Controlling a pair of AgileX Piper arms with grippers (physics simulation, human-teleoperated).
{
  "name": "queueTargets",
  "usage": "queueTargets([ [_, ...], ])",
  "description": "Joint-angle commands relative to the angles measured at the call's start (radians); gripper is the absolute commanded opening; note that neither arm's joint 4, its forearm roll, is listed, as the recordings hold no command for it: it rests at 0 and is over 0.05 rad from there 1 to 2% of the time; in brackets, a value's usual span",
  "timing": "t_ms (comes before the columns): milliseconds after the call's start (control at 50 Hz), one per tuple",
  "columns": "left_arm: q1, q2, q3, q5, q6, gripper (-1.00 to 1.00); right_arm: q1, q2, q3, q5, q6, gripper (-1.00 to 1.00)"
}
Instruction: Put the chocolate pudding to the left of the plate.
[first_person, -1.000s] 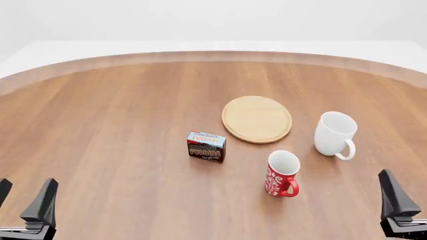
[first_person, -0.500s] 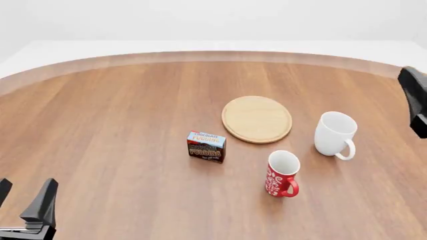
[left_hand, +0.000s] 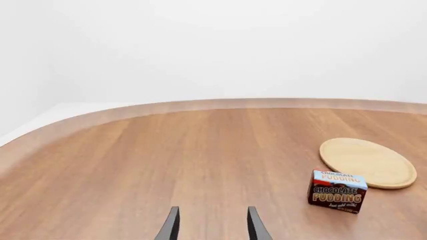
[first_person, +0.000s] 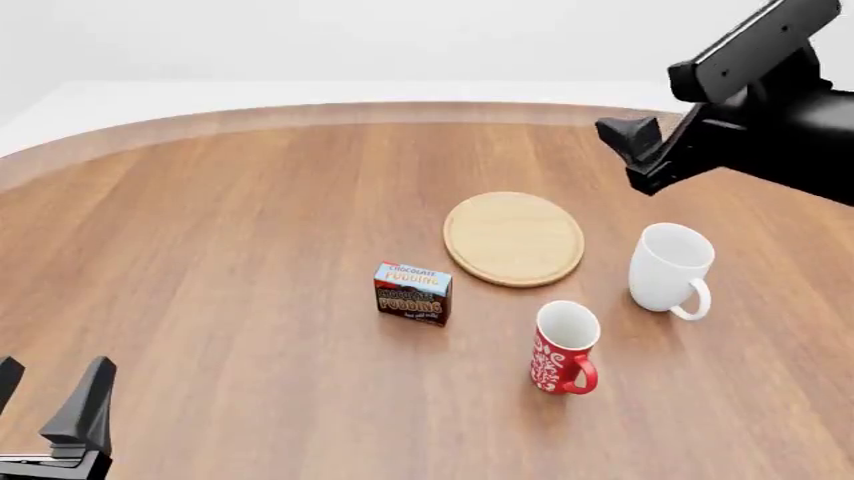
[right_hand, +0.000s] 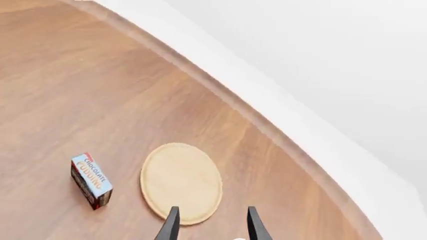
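Note:
The chocolate pudding is a small brown box with a light blue top, standing upright near the table's middle. Just behind it to the right lies the plate, a round light-wood disc. My right gripper hangs open high over the far right of the table, right of the plate and pointing leftward toward it. Its wrist view looks down on the pudding and plate past empty fingers. At the near left corner my left gripper stands open and empty, and its wrist view shows the pudding and plate off to the right.
A white mug stands right of the plate, below my right arm. A red patterned mug stands in front of the plate, right of the pudding. The table's curved far edge runs behind everything.
My right arm has swung up from the near right corner to high over the far right of the table. The left arm and all objects have stayed put.

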Motion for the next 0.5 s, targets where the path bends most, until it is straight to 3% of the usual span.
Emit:
queueTargets([
  [20,0.000,0.000,0.000,0.000,0.000,1.00,0.085,0.176,-0.096,0.068,-0.043,1.00],
  [120,0.000,0.000,0.000,0.000,0.000,1.00,0.087,0.237,-0.143,0.101,-0.073,1.00],
  [500,0.000,0.000,0.000,0.000,0.000,1.00,0.172,0.386,-0.180,0.107,-0.066,1.00],
])
